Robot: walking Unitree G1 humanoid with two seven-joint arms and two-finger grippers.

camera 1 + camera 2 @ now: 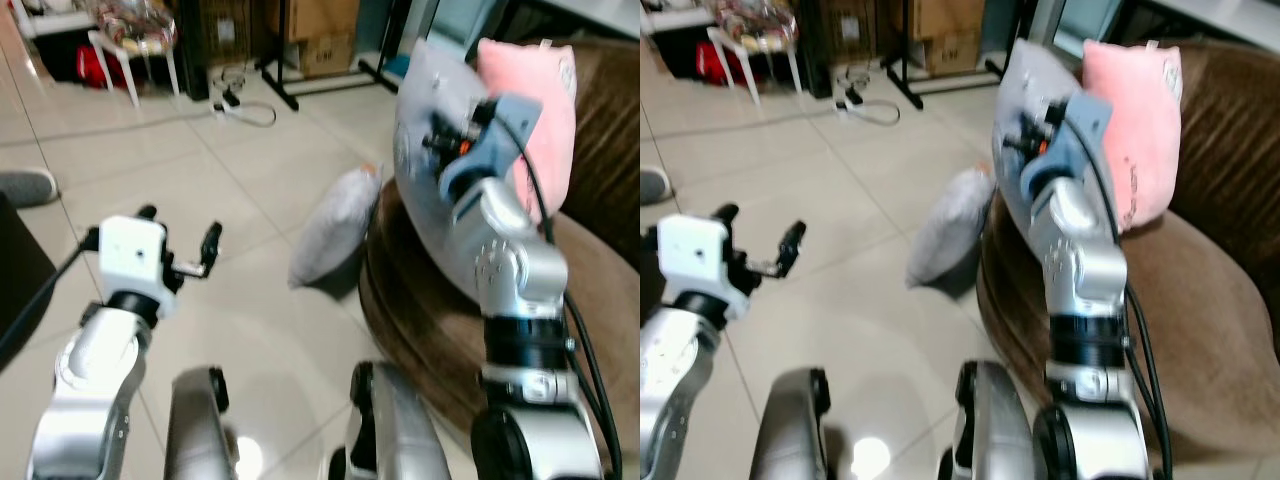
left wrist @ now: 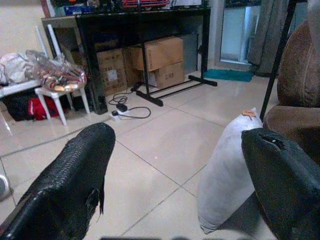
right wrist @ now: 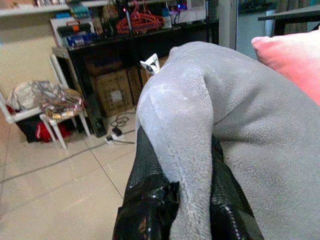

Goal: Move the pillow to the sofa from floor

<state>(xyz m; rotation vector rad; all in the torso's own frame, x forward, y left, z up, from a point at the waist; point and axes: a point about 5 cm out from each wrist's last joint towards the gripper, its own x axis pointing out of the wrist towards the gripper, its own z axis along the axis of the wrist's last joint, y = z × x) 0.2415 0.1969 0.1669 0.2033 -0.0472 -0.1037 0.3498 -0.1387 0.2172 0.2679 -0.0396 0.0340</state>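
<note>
I am holding a grey pillow pinched in my right gripper, its jaws clenched on a fold of the fabric, and lifting it over the brown sofa beside the pink pillow. To set it down well I judge I should be carrying it further in over the seat, lowering until it rests against the backrest, and only then letting go — releasing near the edge risks it sliding back to the floor. My left gripper is hanging with jaws released, facing a second grey pillow leaning on the sofa's base.
</note>
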